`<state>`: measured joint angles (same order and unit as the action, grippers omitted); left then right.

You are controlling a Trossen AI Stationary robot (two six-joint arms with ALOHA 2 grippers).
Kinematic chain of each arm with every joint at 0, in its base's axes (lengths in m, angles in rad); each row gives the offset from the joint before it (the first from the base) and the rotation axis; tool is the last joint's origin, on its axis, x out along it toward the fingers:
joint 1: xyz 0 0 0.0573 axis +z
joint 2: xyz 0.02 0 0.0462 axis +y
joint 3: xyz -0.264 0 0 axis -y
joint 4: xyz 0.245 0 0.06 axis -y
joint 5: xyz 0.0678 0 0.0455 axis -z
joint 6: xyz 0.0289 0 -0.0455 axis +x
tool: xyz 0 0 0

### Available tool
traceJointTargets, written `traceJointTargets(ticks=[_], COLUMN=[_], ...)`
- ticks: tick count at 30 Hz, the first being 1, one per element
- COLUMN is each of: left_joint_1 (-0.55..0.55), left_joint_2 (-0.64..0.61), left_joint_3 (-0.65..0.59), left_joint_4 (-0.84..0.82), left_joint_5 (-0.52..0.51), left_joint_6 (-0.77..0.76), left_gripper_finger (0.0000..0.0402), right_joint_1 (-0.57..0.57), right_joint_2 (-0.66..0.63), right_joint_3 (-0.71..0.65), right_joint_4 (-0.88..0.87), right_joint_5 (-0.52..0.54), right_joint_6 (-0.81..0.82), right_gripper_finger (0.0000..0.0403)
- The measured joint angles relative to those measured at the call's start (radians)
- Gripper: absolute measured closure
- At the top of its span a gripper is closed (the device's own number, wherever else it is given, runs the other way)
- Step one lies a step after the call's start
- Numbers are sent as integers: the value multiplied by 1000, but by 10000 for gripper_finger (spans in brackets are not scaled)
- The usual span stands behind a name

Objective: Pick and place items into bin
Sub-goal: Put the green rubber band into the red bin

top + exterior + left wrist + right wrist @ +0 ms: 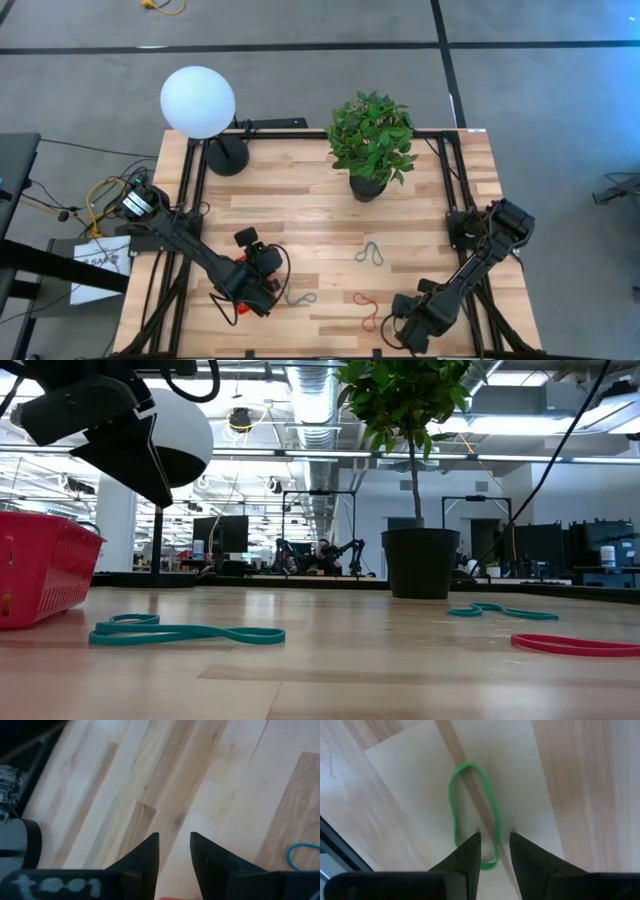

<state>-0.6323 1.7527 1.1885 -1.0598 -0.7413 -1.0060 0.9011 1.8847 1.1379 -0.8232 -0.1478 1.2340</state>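
The red mesh basket [40, 570] sits near the table's near left corner, mostly hidden under my left gripper [258, 268] in the high view. That gripper [174, 840] hangs above it, part open and empty. My right gripper [412, 322] is low at the near edge, right of centre, and hides a green band [470, 810] in the high view. It [495, 837] is part open at that band's near end. A teal band [300, 298] [185, 632] lies flat just right of the basket. A grey-green band [370, 253] and a red band [366, 308] lie flat mid-table. My right gripper comes at the green band from above, pointing down. One strand at the band's near end [495, 832] runs into the narrow gap between the two fingertips. The rest of the loop [454, 805] lies flat on the wood, stretching away from the fingers.
A potted plant [368, 185] stands at the far middle of the table. A lamp with a white globe [198, 100] stands at the far left. Black frame rails [190, 200] run along the left and right edges. Bare wood lies between the bands.
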Motion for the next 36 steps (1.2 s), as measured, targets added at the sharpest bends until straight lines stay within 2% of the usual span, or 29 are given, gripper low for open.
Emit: traceJointTargets(ticks=[6, 9, 12, 16, 19, 23, 26, 29, 31, 32, 36], left_joint_1=[0, -2, -3, -3, -3, -3, -3, -3, -3, -3, -18], left_joint_2=[0, 0, -1, -1, -1, -1, -1, -1, -1, -6, -68], left_joint_3=[4, 26, 52, 82, 114, 171, 227, 281, 311, 316, 313], left_joint_4=[-4, -26, -33, -34, -42, -107, -230, -406, -520, -520, -500], left_joint_5=[-86, -130, -137, -137, -137, -137, -137, -139, -156, -160, -157], left_joint_6=[43, 44, 60, 113, 134, 133, 104, 47, -35, -53, 14], left_gripper_finger=[299, 299, 299, 299, 299, 299, 299, 299, 299, 299, 299], right_joint_1=[2, 0, -18, -61, -101, -149, -189, -246, -292, -318, -420], right_joint_2=[-1, -2, -1, 3, 6, 6, 5, 3, 3, 3, 25], right_joint_3=[-3, -4, -4, 11, 49, 133, 202, 235, 236, 236, 236], right_joint_4=[23, 54, 69, 77, 95, 92, 120, 281, 437, 516, 789], right_joint_5=[28, 42, 40, 45, 164, 371, 579, 744, 745, 713, 553], right_joint_6=[-58, -89, -90, -88, -161, -357, -522, -759, -895, -942, -1074], right_gripper_finger=[312, 340, 386, 392, 399, 398, 401, 401, 401, 401, 402])
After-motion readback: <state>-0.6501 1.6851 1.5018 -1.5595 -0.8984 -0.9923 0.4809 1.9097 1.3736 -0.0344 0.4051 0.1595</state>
